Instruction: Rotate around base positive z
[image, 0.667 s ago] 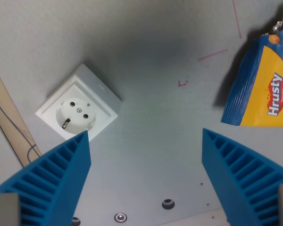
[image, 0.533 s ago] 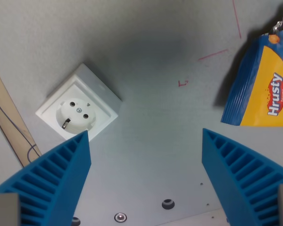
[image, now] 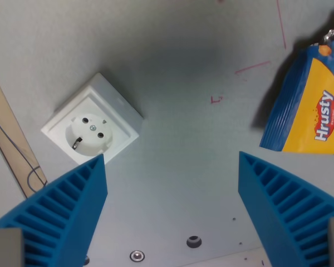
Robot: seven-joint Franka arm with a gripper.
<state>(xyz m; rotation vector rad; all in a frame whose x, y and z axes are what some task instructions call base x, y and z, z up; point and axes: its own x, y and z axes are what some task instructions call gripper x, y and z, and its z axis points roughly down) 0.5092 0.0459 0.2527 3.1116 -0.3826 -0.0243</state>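
While hand [image: 170, 192] gapes wide, empty, white socket [image: 93, 128] sits tilted below

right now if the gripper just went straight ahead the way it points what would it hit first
Probably the bare grey table. The open gripper points between the white socket and the blue snack bag, and neither lies in that line, though depth is hard to judge.

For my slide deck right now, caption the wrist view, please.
Open blue ribbed gripper above grey table, between white wall socket and blue-yellow Hrusty snack bag.
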